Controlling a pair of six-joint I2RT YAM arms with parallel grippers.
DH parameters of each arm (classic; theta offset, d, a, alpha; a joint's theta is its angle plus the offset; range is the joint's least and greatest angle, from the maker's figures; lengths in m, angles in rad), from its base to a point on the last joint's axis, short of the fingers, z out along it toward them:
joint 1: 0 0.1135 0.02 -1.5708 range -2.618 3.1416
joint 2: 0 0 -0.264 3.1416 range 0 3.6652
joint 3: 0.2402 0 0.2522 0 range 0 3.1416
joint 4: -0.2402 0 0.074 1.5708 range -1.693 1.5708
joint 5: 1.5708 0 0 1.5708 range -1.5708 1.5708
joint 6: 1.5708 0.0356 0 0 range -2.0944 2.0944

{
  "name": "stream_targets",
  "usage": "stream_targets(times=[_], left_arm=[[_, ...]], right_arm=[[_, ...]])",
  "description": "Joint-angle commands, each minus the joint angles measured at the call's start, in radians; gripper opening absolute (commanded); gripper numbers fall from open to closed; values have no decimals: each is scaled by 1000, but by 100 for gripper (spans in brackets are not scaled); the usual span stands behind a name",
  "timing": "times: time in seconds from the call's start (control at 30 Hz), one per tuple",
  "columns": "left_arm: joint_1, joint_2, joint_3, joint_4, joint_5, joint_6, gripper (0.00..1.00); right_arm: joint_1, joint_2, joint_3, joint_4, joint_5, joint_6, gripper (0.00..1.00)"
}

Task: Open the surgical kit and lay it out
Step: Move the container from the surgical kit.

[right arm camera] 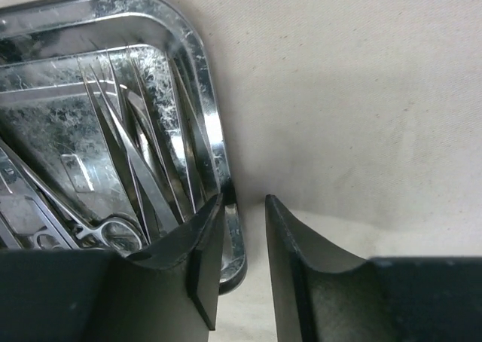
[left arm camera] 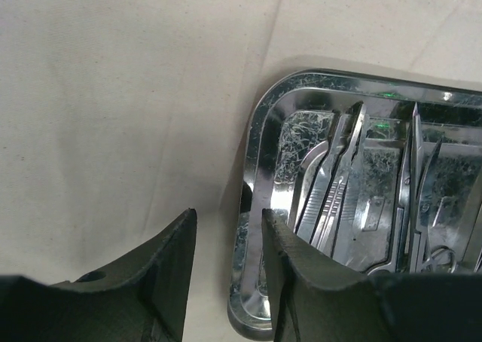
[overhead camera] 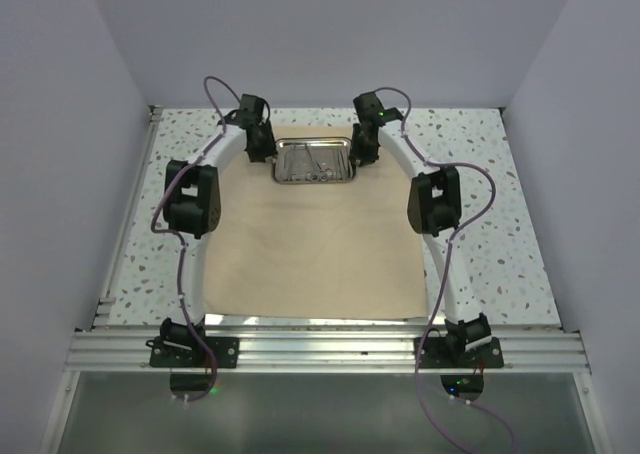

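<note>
The left arm (overhead camera: pixel 195 199) and the right arm (overhead camera: pixel 435 199) are seen stretched forward from their bases at the near edge of the desk (overhead camera: pixel 500 264). Elbows are raised and bowed outward, and wrists are turned in toward the far end of the tan cloth wrap (overhead camera: pixel 310 254), which is spread flat. The steel tray (overhead camera: pixel 300 181) is set at the cloth's far edge, with the slim metal instruments (overhead camera: pixel 316 162) laid inside it. The left gripper (left arm camera: pixel 228 221) is held low at the tray's left end. Its fingers (left arm camera: pixel 169 270) are parted, one over the cloth outside and the other over the tray's inside. The rim is framed in the gap but not pinched, with a strip of cloth showing beside it. The right gripper (right arm camera: pixel 243 203) is mirrored at the right end. Its fingers (right arm camera: pixel 316 282) are likewise apart, the inner one at the rim and the outer one just clear of it.
</note>
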Motion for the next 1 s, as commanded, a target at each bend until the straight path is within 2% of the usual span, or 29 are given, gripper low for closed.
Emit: stream_targets(times=[0.0, 0.1, 0.17, 0.27, 0.3, 0.4, 0.6, 0.97], left_arm=[[-15, 20, 37, -8, -5, 44, 43], [-17, 23, 31, -20, -12, 52, 40], [-18, 25, 17, -22, -12, 57, 37], [-20, 28, -1, -23, -12, 63, 24], [-20, 30, -6, -23, -12, 64, 14], [-20, 33, -10, -29, -12, 67, 0], [-20, -16, -6, -45, -5, 69, 0], [-20, -164, -114, -62, 3, 60, 0]], right_arm=[[38, 21, 45, -44, 52, -40, 31], [53, 32, 49, -57, 67, -49, 26], [58, 37, 51, -67, 73, -51, 16], [68, 43, 55, -86, 85, -52, 3], [68, 52, 61, -92, 86, -55, 2], [73, 75, 104, -142, 96, -59, 0], [75, 31, 83, -166, 124, -55, 0], [81, -179, -115, -184, 168, -3, 0]])
